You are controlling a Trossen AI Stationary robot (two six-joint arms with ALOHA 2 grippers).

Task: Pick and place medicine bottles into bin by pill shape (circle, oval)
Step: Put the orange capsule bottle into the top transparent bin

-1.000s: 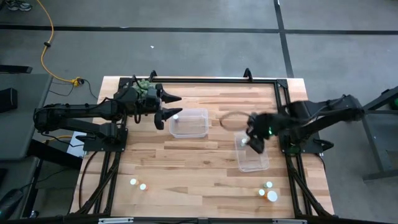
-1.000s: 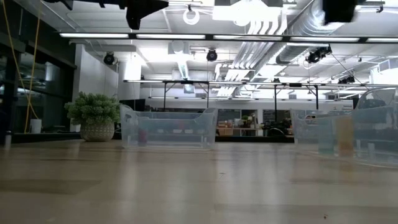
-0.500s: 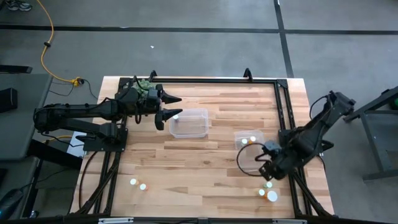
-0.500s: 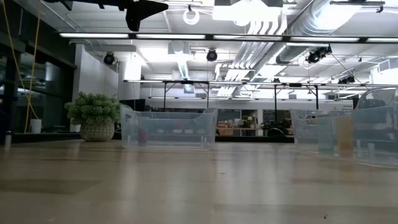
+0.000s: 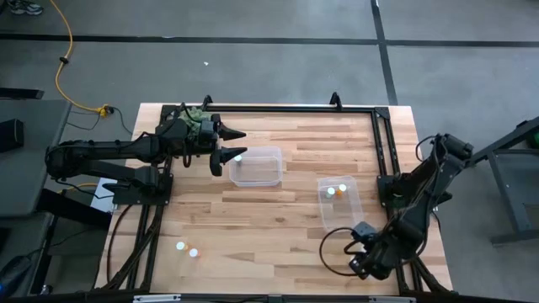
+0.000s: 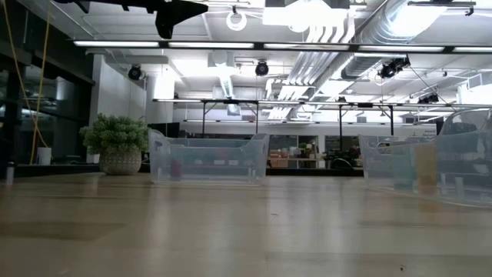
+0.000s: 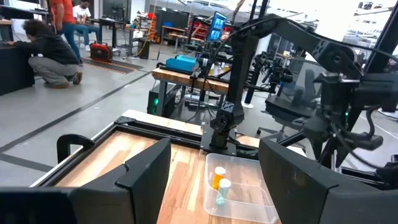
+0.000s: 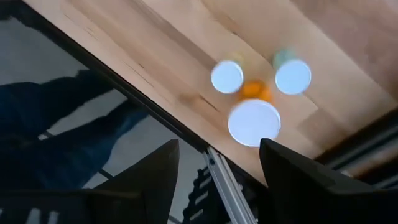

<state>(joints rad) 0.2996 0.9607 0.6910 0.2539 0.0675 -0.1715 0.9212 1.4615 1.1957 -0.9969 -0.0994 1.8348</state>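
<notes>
Three medicine bottles point(image 8: 254, 122) with white caps stand close together at the table's near right corner, one with an orange body point(image 8: 255, 91). My right gripper point(image 8: 219, 149) hangs open above them, pointing down, and hides them in the high view point(image 5: 360, 264). Two more bottles point(image 5: 337, 190) stand in the right clear bin point(image 5: 341, 215). Another two point(image 5: 186, 249) stand near the front left. My left gripper point(image 5: 233, 145) waits open and level at the left clear bin's point(image 5: 257, 172) left rim.
A small green plant point(image 6: 115, 142) stands at the far left by the left arm. A black frame rail point(image 5: 383, 143) runs along the table's edges. The wood between the two bins and the near edge point(image 5: 269, 227) is bare. People are in the room beyond point(image 7: 46, 59).
My right gripper has swung from above the right bin toward the table's near right corner, sinking, rolling about its own axis and tipping further down. It now hangs over the three bottles there. The right bin now shows two bottles inside.
</notes>
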